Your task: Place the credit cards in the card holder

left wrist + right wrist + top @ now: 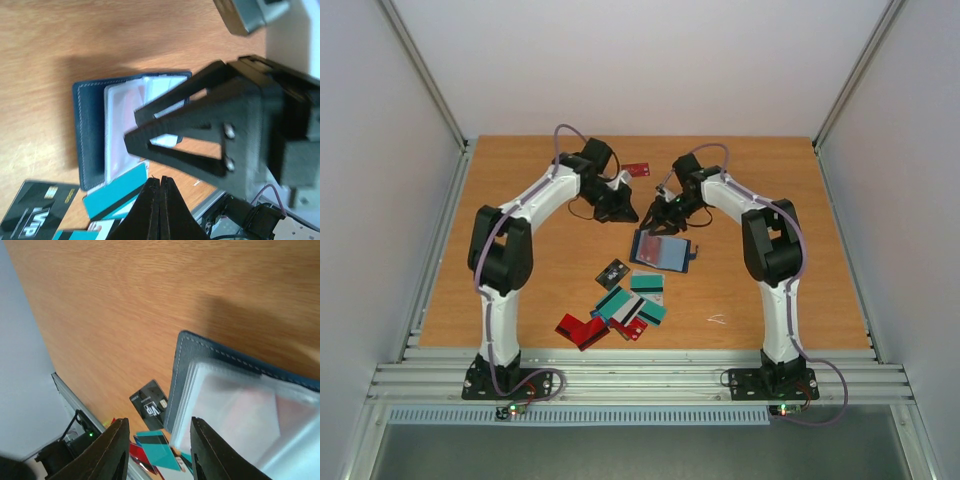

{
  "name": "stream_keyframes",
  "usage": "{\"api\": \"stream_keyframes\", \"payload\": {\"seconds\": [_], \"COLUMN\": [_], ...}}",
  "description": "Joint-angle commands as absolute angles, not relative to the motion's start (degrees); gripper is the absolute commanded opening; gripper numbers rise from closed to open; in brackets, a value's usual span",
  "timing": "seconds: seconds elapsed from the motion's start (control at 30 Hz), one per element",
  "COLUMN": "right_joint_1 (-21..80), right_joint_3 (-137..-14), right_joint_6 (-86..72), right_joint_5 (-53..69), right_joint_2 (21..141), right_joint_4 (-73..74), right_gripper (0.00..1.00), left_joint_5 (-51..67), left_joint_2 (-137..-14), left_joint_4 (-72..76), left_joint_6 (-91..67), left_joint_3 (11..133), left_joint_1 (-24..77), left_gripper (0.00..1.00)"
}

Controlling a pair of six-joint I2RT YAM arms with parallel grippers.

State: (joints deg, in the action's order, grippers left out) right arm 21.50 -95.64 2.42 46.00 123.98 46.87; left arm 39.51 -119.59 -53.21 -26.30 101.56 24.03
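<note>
Navy card holder [662, 250] lies open mid-table, just below the left gripper [623, 210] and right gripper [663, 214]. The credit cards [625, 310] are heaped nearer the bases, with 1 red card [636, 169] far off. From the left wrist, its fingers [150, 210] are pressed together beside a teal card [112, 195]. From the right wrist, its fingers [117, 452] are spread over the holder's clear sleeves [240, 410].

I get an evenly bright, sharp overhead view, with only soft shadows on the worktop [820, 280]. Both wrist views are softer: the left tool [160, 210] sits blurred near the lens, and a broad shadow dims the wood beside the card holder [90, 135].
</note>
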Motion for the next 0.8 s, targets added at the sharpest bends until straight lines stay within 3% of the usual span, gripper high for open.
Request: {"api": "stream_keyframes", "payload": {"seconds": [0.0,0.37,0.47,0.6,0.77], "right_joint_1": [22.94,23.20,23.20,23.25,24.28], "right_joint_3": [-98.85,-94.09,-86.61,-75.58,-65.78], "right_joint_6": [0.67,3.39,2.99,1.20,0.49], "right_joint_5": [47.04,44.26,43.31,43.67,43.95], "right_joint_2": [127.24,119.23,114.12,106.90,101.43], "right_joint_4": [48.15,47.73,44.72,40.17,37.21], "right_gripper": [0.35,0.35,0.35,0.35,0.36], "left_joint_5": [35.93,20.90,19.44,17.59,12.12], "left_joint_2": [-113.37,-99.60,-95.28,-88.73,-80.82], "left_joint_4": [-52.03,-57.92,-56.70,-56.11,-57.22], "left_joint_6": [-25.85,-17.47,-18.08,-20.02,-24.26], "left_joint_3": [96.82,84.28,78.38,69.94,59.86], "left_joint_1": [23.30,28.26,30.54,33.11,34.62], "left_gripper": [0.01,0.07,0.13,0.28,0.38]}}
